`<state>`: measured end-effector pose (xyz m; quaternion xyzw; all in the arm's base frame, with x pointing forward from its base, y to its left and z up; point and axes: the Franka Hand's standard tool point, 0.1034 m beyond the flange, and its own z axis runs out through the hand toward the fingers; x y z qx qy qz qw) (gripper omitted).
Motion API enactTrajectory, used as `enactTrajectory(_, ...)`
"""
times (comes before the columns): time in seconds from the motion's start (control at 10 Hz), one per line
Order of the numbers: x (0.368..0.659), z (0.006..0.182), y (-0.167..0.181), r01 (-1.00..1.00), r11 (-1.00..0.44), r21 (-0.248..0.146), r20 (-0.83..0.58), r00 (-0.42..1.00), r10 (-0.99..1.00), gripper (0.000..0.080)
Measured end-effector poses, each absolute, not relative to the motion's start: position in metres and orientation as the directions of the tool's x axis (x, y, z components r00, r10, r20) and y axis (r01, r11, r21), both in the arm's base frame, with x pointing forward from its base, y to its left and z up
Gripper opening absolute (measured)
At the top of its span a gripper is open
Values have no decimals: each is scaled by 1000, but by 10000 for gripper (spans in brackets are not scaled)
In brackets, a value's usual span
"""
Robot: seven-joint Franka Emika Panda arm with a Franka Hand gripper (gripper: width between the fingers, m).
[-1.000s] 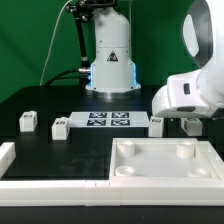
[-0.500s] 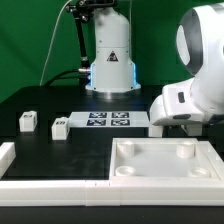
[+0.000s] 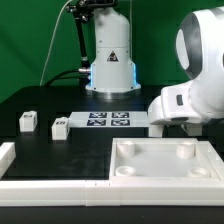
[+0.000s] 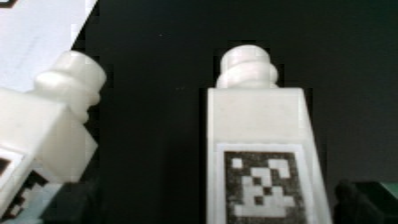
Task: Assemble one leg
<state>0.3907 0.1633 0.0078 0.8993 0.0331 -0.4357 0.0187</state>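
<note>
Leg (image 4: 263, 140) sits inside wide-open gripper (image 4: 210, 204)

Arm (image 3: 200, 60) bent low at the exterior view's right — tool (image 3: 186, 124) down, jaws apart.

In the exterior view, the robot base (image 3: 110, 62) stands at the middle of the tabletop's (image 3: 60, 150) far edge. Before it, mid-tabletop, lies the marker board (image 3: 105, 120). Toward the exterior view's left edge stands the first leg (image 3: 29, 122), with the second leg (image 3: 60, 127) between it and the marker board. The third leg (image 3: 156, 124) sits just beside the board's other end, partly behind the arm. The socketed panel (image 3: 165, 165) fills the near corner on the exterior view's right. A rail (image 3: 50, 185) runs along the near edge and turns back along the exterior view's left edge. In the wrist view, one leg (image 4: 263, 140) lies at an angle to a neighbouring leg (image 4: 50, 115), with bare tabletop between them.
</note>
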Motion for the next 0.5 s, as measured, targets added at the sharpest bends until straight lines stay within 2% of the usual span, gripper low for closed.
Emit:
enactTrajectory(0.1, 391, 8, 164, 66, -998, 19, -785, 619, 26, 649)
enactTrajectory(0.2, 391, 8, 163, 65, -998, 18, -785, 619, 26, 523)
enactTrajectory(0.3, 391, 8, 163, 65, -998, 18, -785, 619, 26, 523)
enactTrajectory(0.4, 391, 8, 163, 65, -998, 18, -785, 619, 26, 386)
enactTrajectory(0.5, 391, 8, 163, 64, -998, 18, -785, 619, 25, 386)
